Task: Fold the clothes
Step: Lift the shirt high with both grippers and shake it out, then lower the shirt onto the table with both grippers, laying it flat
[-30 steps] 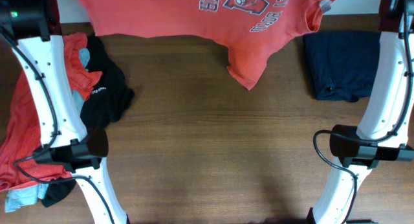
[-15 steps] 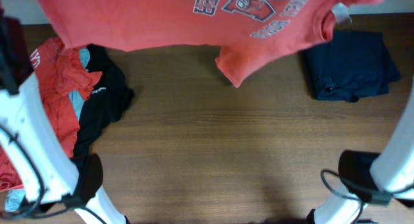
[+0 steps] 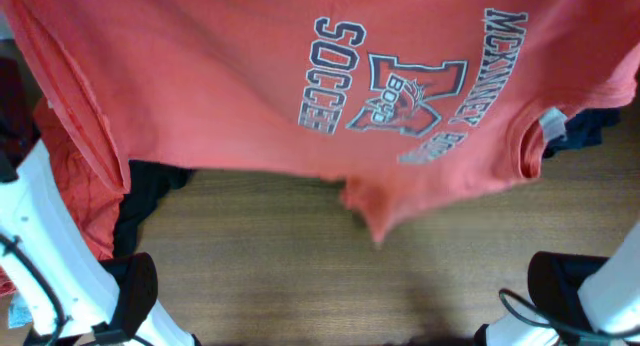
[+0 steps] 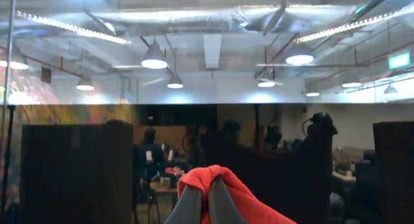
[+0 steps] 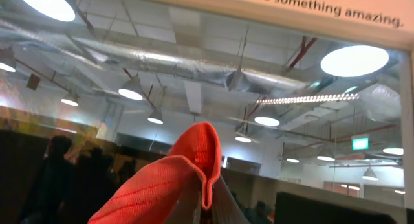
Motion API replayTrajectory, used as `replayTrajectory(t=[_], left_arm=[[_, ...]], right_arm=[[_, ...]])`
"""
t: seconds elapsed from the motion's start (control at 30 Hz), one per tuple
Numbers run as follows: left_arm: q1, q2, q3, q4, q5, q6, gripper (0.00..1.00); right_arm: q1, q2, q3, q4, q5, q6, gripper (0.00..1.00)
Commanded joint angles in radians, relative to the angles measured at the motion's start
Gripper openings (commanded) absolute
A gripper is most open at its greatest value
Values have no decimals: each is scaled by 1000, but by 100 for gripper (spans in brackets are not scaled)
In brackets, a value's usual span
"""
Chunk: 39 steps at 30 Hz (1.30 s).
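Note:
A large orange-red T-shirt (image 3: 250, 96) with white "SOCCER" chest lettering (image 3: 390, 91) hangs spread in the air and fills the upper half of the overhead view, one sleeve dangling at its lower edge. Both grippers are outside that view. In the left wrist view, my left gripper (image 4: 207, 201) points up, shut on a bunched fold of the shirt (image 4: 252, 201). My right gripper (image 5: 206, 204) in the right wrist view is likewise shut on a hemmed edge of the shirt (image 5: 162, 185).
A pile of orange-red (image 3: 85, 201) and black clothes (image 3: 140, 196) lies at the left, partly under the shirt. A navy piece (image 3: 580, 131) peeks out at the right. White arm links stand at both front corners of the wooden table (image 3: 300, 286).
The shirt has risen toward the overhead camera and spread wider. It now covers the upper part of the left pile and most of the navy piece. Both arms have swung upward.

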Motion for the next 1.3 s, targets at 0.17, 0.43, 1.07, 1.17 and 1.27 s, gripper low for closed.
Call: replayTrajectory(t=[0.17, 0.43, 1.07, 1.17, 1.27], left_arm=[[3, 74, -132, 176, 8, -16, 0], [3, 192, -140, 436, 8, -107, 0], [-8, 188, -72, -130, 164, -162, 0], [-8, 203, -72, -393, 133, -162, 0], [-8, 227, -72, -576, 116, -162, 0]], right_arm=[[-2, 165, 0, 132, 29, -6, 4], [-2, 261, 0, 346, 58, 74, 4], [-2, 205, 0, -119, -81, 73, 4], [-2, 206, 0, -297, -93, 73, 4], [-2, 206, 0, -454, -100, 72, 4]])
